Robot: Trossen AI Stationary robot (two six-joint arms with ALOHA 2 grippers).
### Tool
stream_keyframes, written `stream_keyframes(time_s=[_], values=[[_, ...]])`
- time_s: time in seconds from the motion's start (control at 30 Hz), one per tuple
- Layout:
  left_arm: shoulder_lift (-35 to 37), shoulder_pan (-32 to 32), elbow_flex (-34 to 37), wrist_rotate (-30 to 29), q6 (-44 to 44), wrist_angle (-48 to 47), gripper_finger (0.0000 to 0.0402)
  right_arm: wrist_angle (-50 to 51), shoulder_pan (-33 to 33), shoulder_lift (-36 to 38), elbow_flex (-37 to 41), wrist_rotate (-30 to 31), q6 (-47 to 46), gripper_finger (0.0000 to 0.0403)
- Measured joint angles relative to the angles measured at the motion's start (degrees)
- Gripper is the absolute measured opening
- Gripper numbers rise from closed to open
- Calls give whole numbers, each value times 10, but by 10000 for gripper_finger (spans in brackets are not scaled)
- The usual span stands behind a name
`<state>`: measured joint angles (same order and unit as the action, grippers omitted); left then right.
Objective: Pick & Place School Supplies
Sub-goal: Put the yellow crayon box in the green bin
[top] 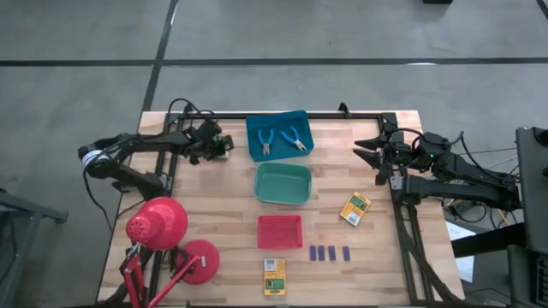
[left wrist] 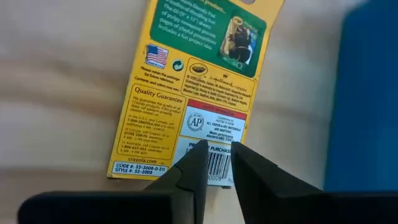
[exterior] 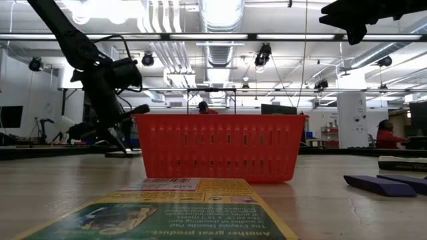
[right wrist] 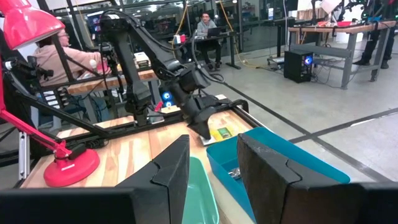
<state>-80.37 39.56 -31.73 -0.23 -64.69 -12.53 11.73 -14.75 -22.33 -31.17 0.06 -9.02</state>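
A yellow-and-green box (left wrist: 186,106) is face down just left of the blue tray (top: 278,135). My left gripper (left wrist: 214,165) slants down over the box's barcode end, its fingers a narrow gap apart. Two blue-handled tools (top: 280,139) lie in the blue tray. A second box (top: 355,208) and several dark blue blocks (top: 330,253) lie at the right, and a third box (top: 274,275) lies at the near edge. My right gripper (top: 370,152) waits open above the table's right side, with nothing between its fingers. My left gripper's fingertips (left wrist: 196,158) are at the box's barcode end (left wrist: 217,163), coming from above at a slant and lying along the box. I cannot tell whether the fingertips touch it.
A green tray (top: 282,184) and a red tray (top: 280,231) stand in a row in front of the blue tray. A red desk lamp (top: 158,224) fills the near left corner. Bare wood lies between the trays and the lamp.
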Motion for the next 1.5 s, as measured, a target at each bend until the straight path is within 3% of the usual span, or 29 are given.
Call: stream_keyframes(time_s=[0.93, 1.13, 1.33, 1.5], values=[[11, -367, 1, 139, -89, -140, 78, 0, 0, 0, 0, 0, 0, 128], [58, -407, 2, 139, -80, -219, 78, 0, 0, 0, 0, 0, 0, 128], [120, -425, 6, 99, -80, -284, 78, 0, 0, 0, 0, 0, 0, 128], [158, -425, 5, 97, -100, -284, 78, 0, 0, 0, 0, 0, 0, 128]])
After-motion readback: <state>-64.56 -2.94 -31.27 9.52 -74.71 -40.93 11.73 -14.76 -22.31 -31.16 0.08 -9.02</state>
